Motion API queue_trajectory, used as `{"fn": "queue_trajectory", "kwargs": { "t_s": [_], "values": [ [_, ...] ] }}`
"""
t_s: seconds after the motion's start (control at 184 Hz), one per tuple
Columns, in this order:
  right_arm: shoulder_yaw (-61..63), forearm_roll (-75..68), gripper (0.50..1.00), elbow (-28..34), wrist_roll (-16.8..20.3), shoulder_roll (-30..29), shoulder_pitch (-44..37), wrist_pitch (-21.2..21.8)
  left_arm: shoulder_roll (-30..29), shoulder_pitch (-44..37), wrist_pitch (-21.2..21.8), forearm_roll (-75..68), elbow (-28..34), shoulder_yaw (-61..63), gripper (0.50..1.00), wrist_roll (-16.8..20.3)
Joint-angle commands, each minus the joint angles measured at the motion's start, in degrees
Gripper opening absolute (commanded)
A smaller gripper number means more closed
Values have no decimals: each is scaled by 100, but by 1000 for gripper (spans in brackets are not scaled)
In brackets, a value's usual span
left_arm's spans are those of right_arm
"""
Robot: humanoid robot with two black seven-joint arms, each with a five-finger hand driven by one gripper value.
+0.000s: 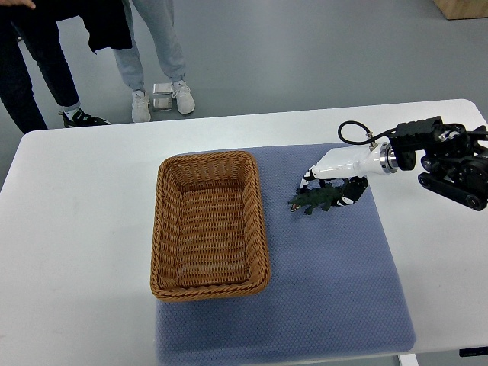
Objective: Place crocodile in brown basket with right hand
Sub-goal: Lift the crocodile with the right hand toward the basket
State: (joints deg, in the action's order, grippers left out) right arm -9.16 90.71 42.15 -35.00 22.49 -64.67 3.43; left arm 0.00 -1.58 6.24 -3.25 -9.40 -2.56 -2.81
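Note:
A small dark green toy crocodile (316, 201) lies on the blue-grey mat (335, 282), right of the brown wicker basket (165, 229). My right hand (329, 184), white with black-tipped fingers, reaches in from the right edge and sits over the crocodile's back end. Its fingers (352, 191) curl down around the toy's rear half, touching it. The crocodile's head end sticks out to the left toward the basket. The basket holds nothing. My left arm does not show.
The mat covers the middle of a white table (76, 229). Two people stand beyond the far edge at upper left, with legs and shoes (141, 107) showing. A small clear box (161, 97) sits on the floor between the shoes.

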Motion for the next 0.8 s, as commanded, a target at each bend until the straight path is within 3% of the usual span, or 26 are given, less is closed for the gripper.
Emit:
{"fn": "queue_trajectory", "kwargs": {
  "t_s": [0.0, 0.797],
  "values": [
    [28, -53, 509, -5, 0, 9, -10, 0, 0, 0, 0, 0, 0, 1, 1000, 0],
    [477, -466, 500, -5, 0, 97, -45, 88, 0, 0, 0, 0, 0, 1, 1000, 0]
  ]
}}
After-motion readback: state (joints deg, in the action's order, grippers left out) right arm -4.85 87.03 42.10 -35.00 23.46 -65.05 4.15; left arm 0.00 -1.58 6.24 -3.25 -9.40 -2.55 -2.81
